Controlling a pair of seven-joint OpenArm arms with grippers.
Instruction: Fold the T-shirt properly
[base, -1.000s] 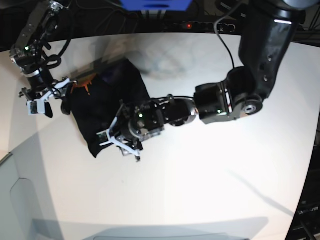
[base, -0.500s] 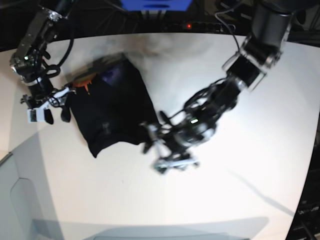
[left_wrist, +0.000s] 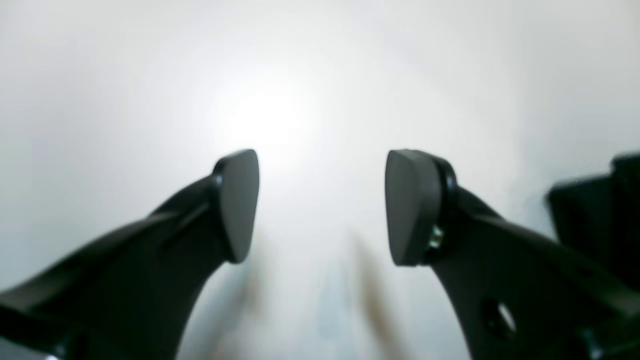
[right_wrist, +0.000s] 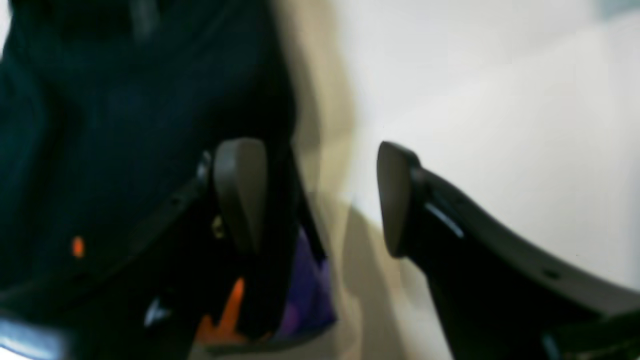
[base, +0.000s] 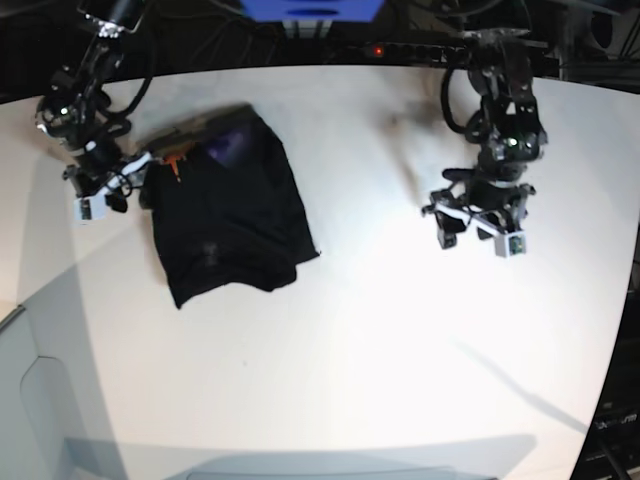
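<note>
Looks basically done to me: the T-shirt (base: 228, 217) lies in a compact folded bundle on the table (base: 380, 330). The right gripper (base: 100, 190) hangs just beside the shirt's edge, jaws spread, holding nothing. The left gripper (base: 478, 228) is well away from the shirt, also spread and empty. Maybe tidy that slightly rumpled hem.
</note>
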